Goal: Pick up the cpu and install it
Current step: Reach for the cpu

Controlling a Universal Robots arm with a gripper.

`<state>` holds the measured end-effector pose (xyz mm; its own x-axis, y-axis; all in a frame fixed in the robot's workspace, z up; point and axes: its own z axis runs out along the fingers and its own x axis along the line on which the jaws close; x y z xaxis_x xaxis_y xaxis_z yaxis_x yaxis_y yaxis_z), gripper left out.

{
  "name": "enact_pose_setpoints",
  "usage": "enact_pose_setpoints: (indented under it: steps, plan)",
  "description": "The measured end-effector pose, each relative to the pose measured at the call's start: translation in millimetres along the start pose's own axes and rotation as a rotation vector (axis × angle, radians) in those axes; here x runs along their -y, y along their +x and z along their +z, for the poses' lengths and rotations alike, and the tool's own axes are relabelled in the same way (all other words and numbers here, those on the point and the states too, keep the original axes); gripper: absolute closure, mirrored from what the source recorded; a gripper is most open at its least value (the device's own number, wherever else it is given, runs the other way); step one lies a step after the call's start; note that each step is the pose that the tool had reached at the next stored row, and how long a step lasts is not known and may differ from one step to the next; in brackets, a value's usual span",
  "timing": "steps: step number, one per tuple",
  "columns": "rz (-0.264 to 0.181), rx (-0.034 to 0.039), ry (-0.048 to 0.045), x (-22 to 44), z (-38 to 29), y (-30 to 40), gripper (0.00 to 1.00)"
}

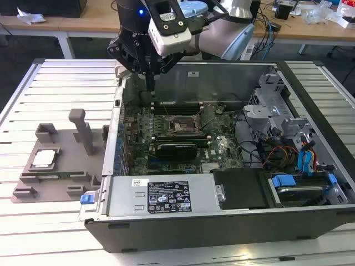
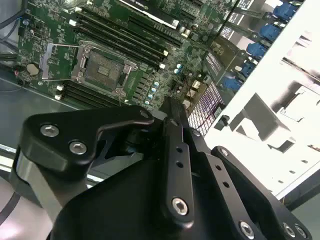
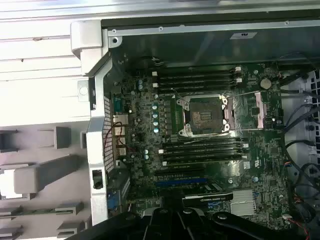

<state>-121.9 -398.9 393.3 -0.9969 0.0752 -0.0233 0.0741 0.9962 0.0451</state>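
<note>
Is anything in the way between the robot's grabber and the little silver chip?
Yes. The gripper hangs over the board; the case wall and a tall grey post stand between it and the chip on the grey holder.

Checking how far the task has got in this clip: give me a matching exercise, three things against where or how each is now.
Things:
1. cpu
2. socket
3. gripper

Places or states:
A. hanging over the open case
B. lying on the grey tray, outside the case
C. empty, on the motherboard

Pairs: 1-B, 2-C, 3-A.
</note>
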Motion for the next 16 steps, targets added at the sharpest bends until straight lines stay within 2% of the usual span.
enact_pose_setpoints:
  steps: [2, 3, 10, 16]
  plan:
    - [0.000, 0.0000, 0.0000, 0.3, -0.1, 4.3, 0.89]
    - [0.000, 0.0000, 0.0000, 0.7, -0.3, 9.1, 0.89]
    - [0.000, 0.0000, 0.0000, 1.9, -0.7, 25.1, 0.89]
    - [0.000, -0.0001, 0.0001, 2.5, -1.0, 33.8, 0.89]
